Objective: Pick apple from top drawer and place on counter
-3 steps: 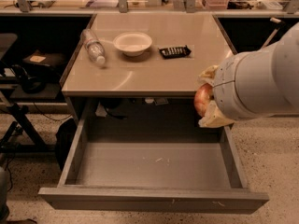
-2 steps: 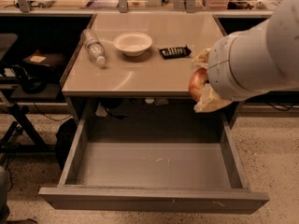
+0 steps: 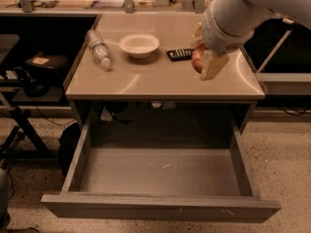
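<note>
Above the right side of the counter (image 3: 146,84), near its right edge, the apple (image 3: 196,62) is held clamped in the gripper (image 3: 204,56), with the top drawer (image 3: 160,208) pulled out below the front edge

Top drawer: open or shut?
Open: the top drawer is pulled out below the counter, inside showing. The gripper holds the apple over the counter's right side.
</note>
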Available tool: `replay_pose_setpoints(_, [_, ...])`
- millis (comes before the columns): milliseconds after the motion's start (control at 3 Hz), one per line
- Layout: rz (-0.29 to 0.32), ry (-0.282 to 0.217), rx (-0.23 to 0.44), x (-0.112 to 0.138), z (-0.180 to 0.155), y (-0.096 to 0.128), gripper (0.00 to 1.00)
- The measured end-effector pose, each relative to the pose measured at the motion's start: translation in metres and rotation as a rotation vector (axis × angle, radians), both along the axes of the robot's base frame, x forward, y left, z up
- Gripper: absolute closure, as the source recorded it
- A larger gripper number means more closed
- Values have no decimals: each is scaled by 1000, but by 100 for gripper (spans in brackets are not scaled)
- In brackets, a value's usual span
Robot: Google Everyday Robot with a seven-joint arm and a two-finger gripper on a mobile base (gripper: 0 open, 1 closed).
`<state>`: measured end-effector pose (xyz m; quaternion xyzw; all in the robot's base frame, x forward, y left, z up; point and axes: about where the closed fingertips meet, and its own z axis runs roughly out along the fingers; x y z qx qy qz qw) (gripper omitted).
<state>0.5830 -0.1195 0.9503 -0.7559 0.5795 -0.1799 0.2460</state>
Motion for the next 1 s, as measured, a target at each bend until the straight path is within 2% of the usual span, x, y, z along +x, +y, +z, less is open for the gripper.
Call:
replay_pose_setpoints(333, [17,107,-68,55,-17,0,100])
replay_pose_setpoints(667, [17,93,-61,71,5,10,100])
replay_pose_setpoints(1000, [-21,86,-30,74,6,-13,100])
